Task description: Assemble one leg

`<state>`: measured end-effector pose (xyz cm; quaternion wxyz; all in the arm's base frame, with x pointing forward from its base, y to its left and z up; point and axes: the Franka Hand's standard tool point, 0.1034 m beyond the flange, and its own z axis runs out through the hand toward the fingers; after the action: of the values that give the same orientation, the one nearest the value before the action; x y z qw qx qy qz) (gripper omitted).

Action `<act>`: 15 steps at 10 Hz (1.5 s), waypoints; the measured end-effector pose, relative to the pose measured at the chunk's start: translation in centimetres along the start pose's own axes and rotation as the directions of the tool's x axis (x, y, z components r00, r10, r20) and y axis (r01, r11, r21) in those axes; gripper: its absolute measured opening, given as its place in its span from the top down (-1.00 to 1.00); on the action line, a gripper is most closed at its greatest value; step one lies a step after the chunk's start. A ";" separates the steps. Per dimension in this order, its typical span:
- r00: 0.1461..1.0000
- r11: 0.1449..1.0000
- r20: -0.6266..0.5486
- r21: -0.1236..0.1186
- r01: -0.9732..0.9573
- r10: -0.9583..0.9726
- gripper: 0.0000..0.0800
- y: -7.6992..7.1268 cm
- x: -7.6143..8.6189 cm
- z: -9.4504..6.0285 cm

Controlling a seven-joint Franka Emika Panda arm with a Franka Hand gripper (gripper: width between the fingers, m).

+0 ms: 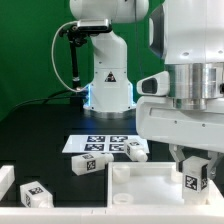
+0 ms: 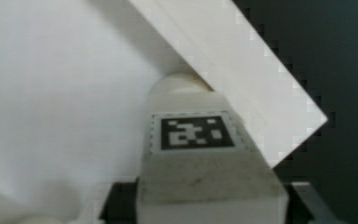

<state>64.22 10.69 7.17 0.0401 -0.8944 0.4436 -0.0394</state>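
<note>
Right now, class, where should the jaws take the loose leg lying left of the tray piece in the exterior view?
Grip the loose leg across its long sides, mid-length, coming from above: it lies flat on the table with those sides exposed.

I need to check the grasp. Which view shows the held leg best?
The wrist view: the leg fills it, tag facing the camera, between the end effector fingers. The exterior view shows it only at the frame's edge.
</note>
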 end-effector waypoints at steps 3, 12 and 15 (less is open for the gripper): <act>0.849 0.853 0.087 -0.024 -0.522 0.522 0.28 0.0 -0.1 0.1; 0.542 0.548 0.099 -0.042 -0.836 0.835 0.10 -0.5 -0.1 -0.4; 0.580 0.587 0.150 0.002 -0.810 0.800 -0.58 -1.5 1.1 -5.4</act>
<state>65.47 10.53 12.73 0.1145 -0.5946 0.7954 0.0273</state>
